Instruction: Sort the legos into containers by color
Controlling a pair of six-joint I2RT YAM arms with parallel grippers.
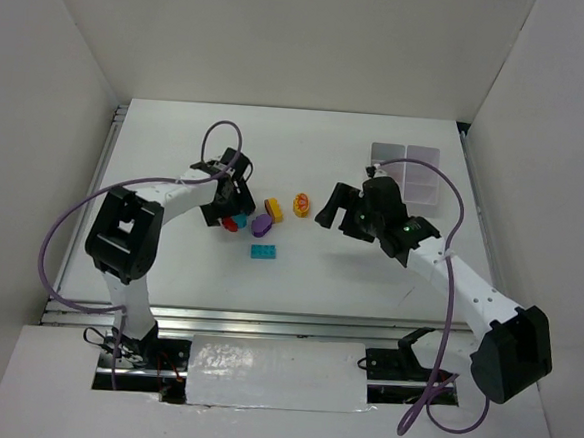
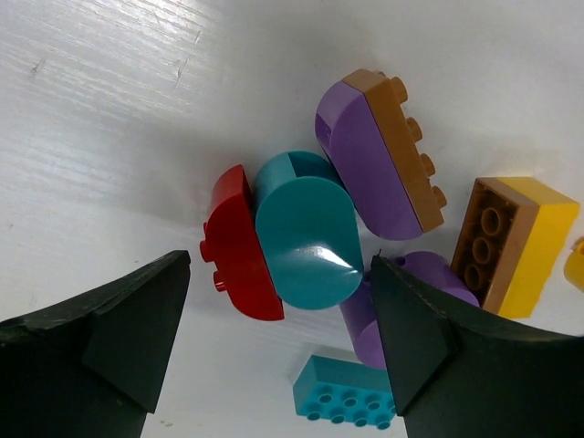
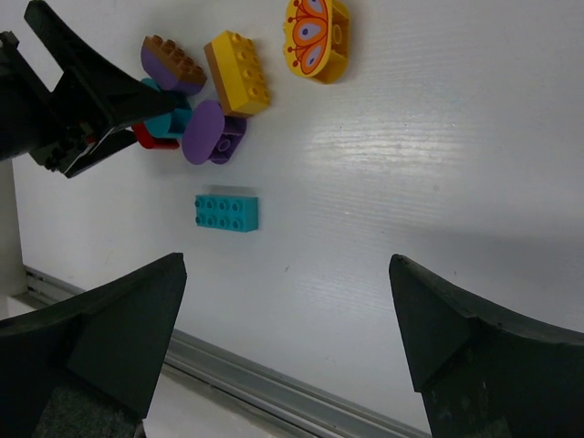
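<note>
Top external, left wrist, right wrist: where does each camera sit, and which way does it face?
Top external: above and behind the robot, looking down at the table; left arm and right arm show whole.
Left wrist: on the left arm, looking closely down at the teal rounded brick; the left fingers flank it.
Right wrist: on the right arm, facing across the table toward the left arm; the right fingers fill the bottom corners.
Shared: both wrist views show the cyan studded brick.

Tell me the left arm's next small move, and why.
Probably close the left gripper on the teal rounded brick. It lies between the open jaws, though the red brick touches it and may come along.
</note>
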